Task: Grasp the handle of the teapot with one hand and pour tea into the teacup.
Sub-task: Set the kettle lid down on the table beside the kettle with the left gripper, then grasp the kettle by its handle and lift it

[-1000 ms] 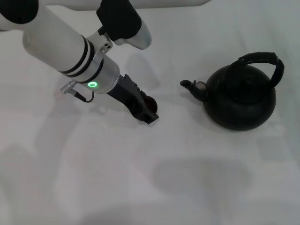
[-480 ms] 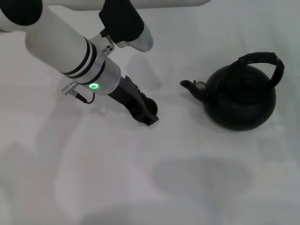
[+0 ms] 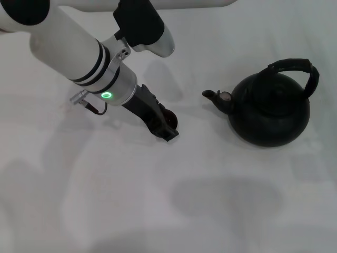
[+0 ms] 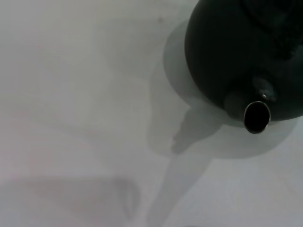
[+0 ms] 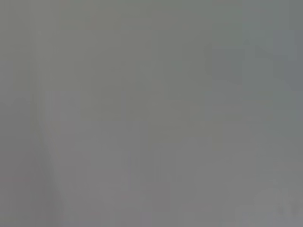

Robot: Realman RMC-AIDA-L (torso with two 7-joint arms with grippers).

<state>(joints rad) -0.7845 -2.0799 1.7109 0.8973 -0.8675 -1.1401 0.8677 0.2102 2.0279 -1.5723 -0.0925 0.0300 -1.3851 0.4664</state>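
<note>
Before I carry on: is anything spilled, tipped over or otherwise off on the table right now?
Nothing spilled or tipped. The teapot stands upright, its handle untouched, spout toward the left gripper. One oddity: that gripper sits low over the teacup, mostly hiding it. The right arm is out of view.

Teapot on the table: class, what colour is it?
Matte black all over; the teapot shows best in the head view.
</note>
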